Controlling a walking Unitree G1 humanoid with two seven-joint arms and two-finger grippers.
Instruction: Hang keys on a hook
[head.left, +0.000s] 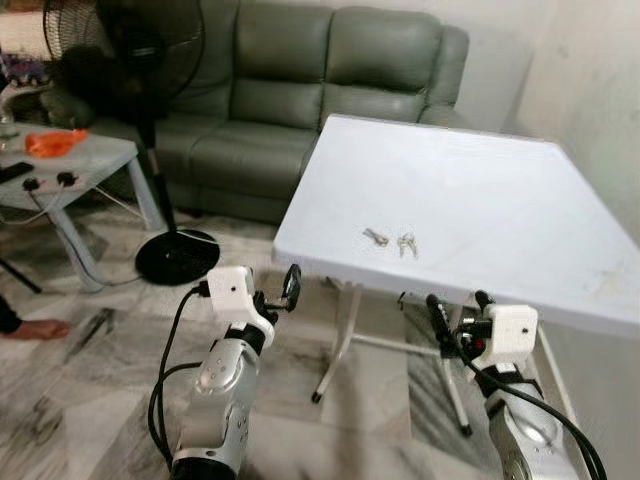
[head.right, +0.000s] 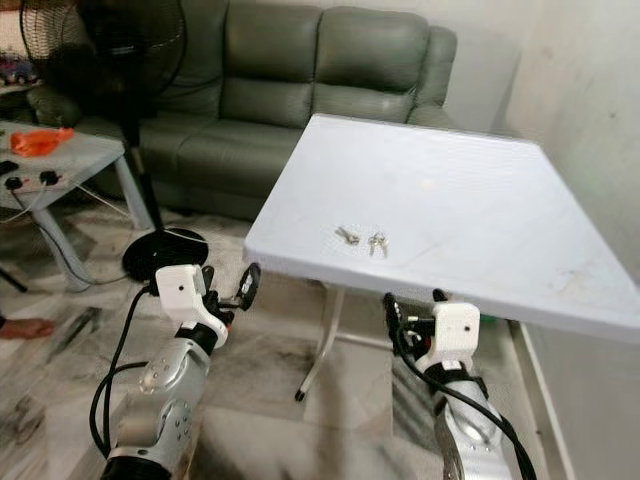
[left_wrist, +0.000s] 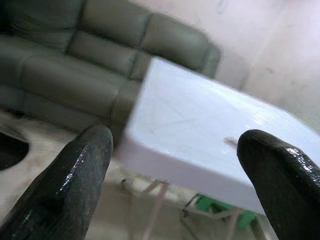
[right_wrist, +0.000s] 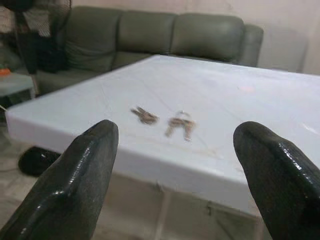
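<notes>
Two small bunches of keys lie side by side near the front edge of the white table (head.left: 480, 200): one bunch (head.left: 376, 237) to the left, the other bunch (head.left: 407, 243) to the right. In the right wrist view both key bunches (right_wrist: 162, 120) sit straight ahead. My right gripper (head.left: 456, 312) is open, just before the table's front edge and a little higher than the table top, facing the keys. My left gripper (head.left: 280, 290) is open, held up at the table's left front corner, a little higher than the table top.
A grey-green sofa (head.left: 300, 90) stands behind the table. A black standing fan (head.left: 140, 60) with a round base (head.left: 177, 256) is to the left, beside a low white side table (head.left: 70, 165) carrying an orange thing. A person's foot (head.left: 30, 328) rests on the marble floor at far left.
</notes>
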